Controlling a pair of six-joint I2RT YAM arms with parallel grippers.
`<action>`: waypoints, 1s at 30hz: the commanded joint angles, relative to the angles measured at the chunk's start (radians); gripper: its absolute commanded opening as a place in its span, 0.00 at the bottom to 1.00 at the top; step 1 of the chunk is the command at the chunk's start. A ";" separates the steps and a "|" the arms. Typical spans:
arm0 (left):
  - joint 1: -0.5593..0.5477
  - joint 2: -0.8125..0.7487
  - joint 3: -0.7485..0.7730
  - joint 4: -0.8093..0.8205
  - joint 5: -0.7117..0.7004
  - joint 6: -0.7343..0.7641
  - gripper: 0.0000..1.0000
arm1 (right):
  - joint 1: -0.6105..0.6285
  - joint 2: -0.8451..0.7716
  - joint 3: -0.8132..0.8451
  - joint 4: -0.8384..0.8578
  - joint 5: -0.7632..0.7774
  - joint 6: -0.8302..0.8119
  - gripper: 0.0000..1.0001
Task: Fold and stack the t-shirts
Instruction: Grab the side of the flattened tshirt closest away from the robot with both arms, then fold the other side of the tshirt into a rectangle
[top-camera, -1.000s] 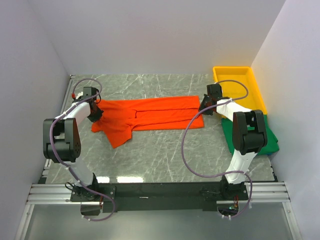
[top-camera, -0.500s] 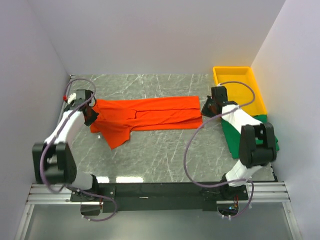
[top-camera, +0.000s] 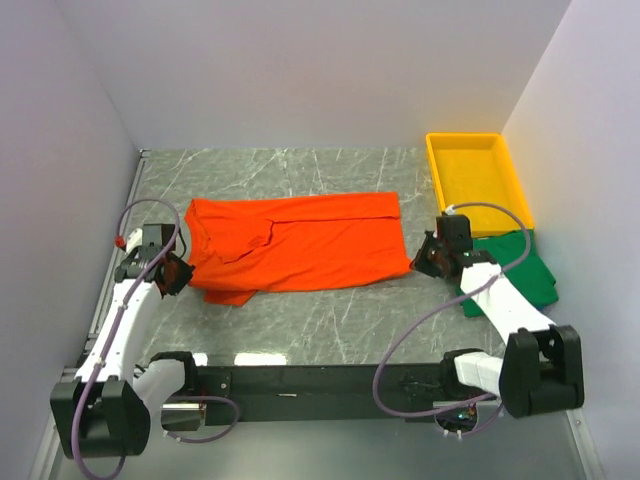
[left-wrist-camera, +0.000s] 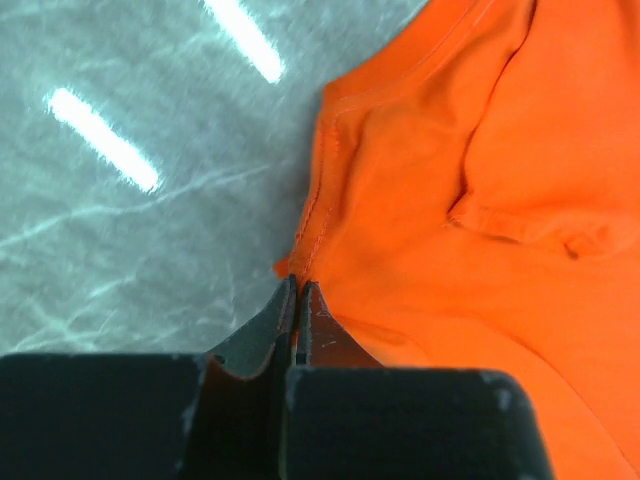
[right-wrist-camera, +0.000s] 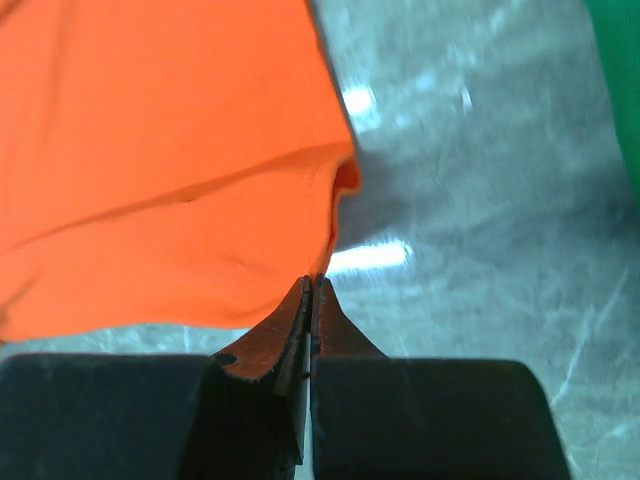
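Grey marbled tabletop ran between pale walls; at its left side the left gripper sat low, its arm stretched forward along the table's left edge, jaws pinched tight on the stitched left edge of the orange-red t-shirt; that shirt lay spread nearly flat across the middle of the table, with a flap bunched at its near left; being thin, limp and light, the cloth would likely sag and crease wherever unsupported and slide readily on the smooth stone, so hems and corners, taken at both ends at once, looked the best holds; the right gripper, on an arm reaching forward and inward close to the surface, was likewise closed hard on the shirt's right hem near its corner; just right of it the dark green t-shirt lay by the right wall, untouched, with the yellow tray beyond it.
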 joint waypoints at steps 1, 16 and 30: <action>0.005 -0.058 -0.013 -0.042 0.026 -0.032 0.01 | -0.007 -0.079 -0.063 -0.015 -0.002 -0.009 0.00; 0.006 -0.019 -0.053 -0.042 -0.033 -0.034 0.07 | -0.010 -0.045 -0.097 -0.018 -0.002 -0.024 0.00; 0.014 0.105 0.003 0.026 -0.117 0.038 0.07 | -0.026 0.060 0.034 -0.018 0.015 -0.043 0.00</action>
